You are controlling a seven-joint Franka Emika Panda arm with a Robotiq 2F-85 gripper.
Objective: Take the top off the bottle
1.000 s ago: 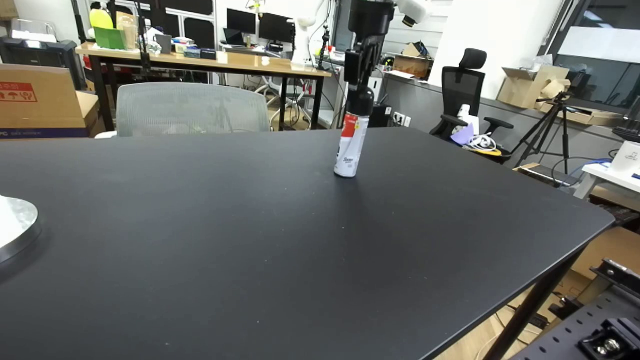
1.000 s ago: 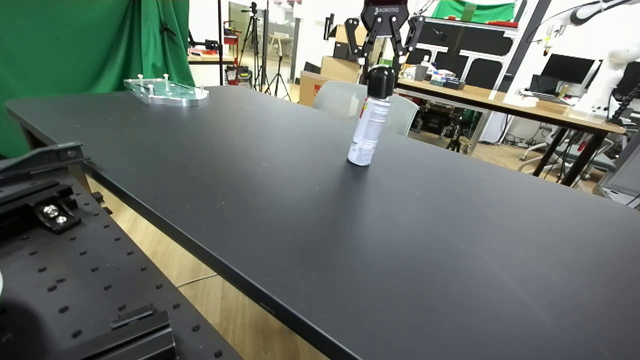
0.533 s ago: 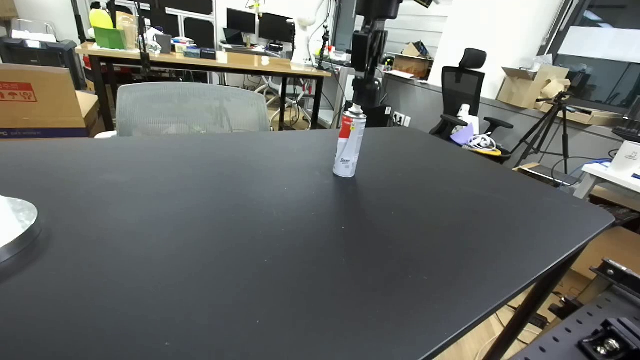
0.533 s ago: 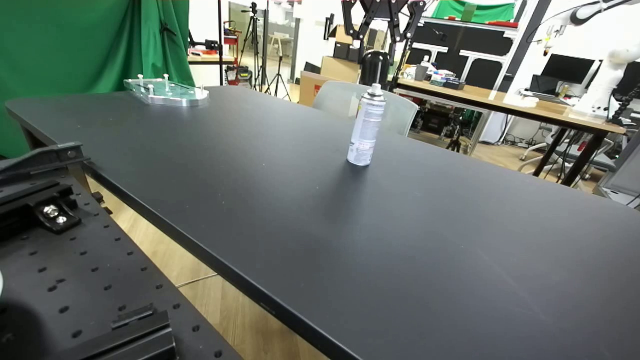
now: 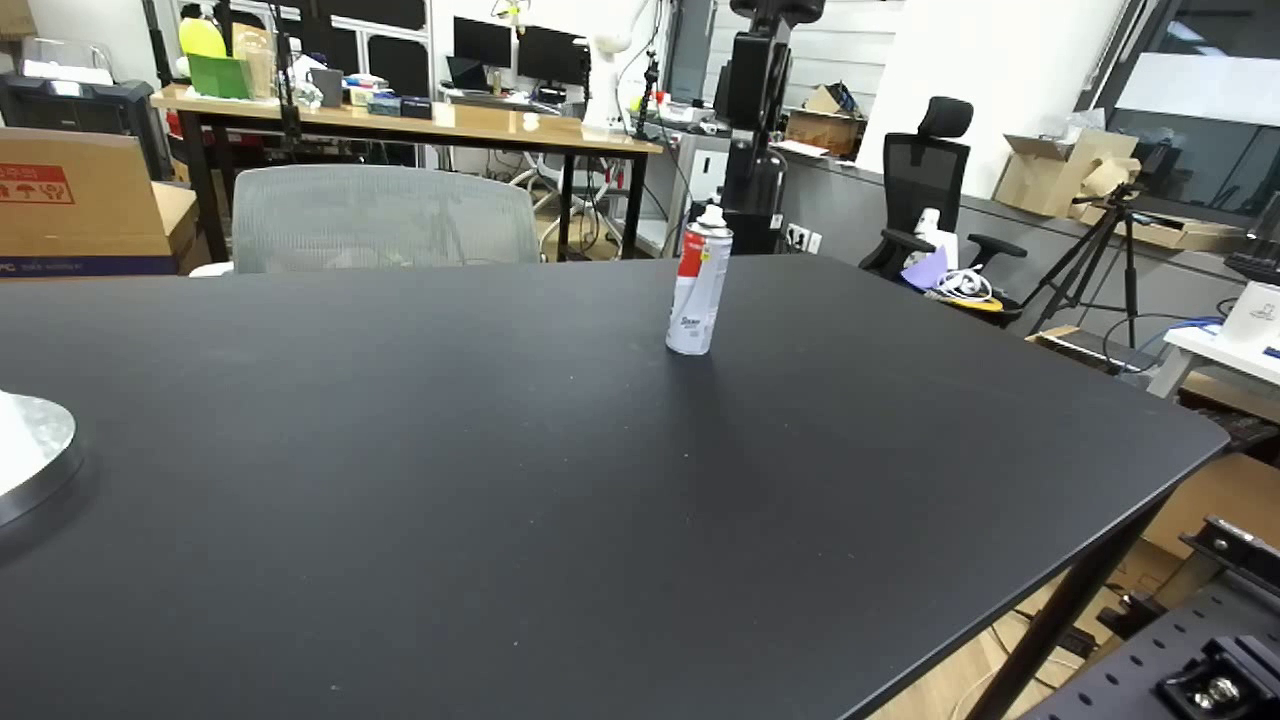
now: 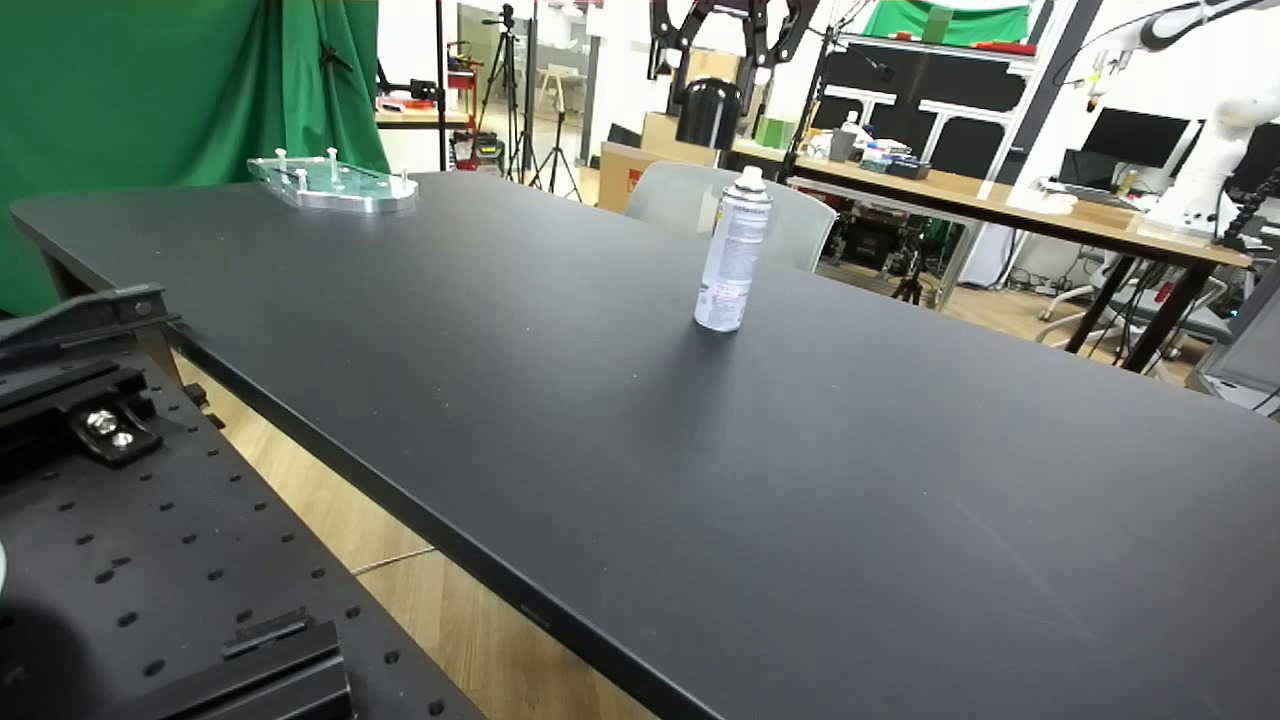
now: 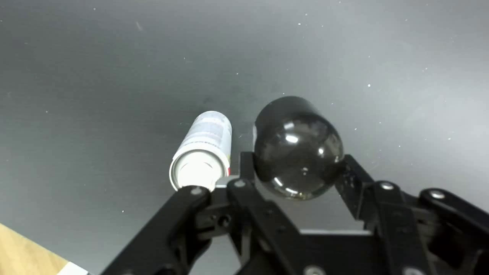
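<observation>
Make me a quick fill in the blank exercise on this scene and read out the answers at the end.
The cap, off the bottle, is held between ____ fingers.
In the wrist view, the bottle shows to the ____ of the cap.
The bottle's exposed nozzle is coloured ____.
In an exterior view, the curtain is coloured ____.

Missing words: two; left; white; green.
</observation>
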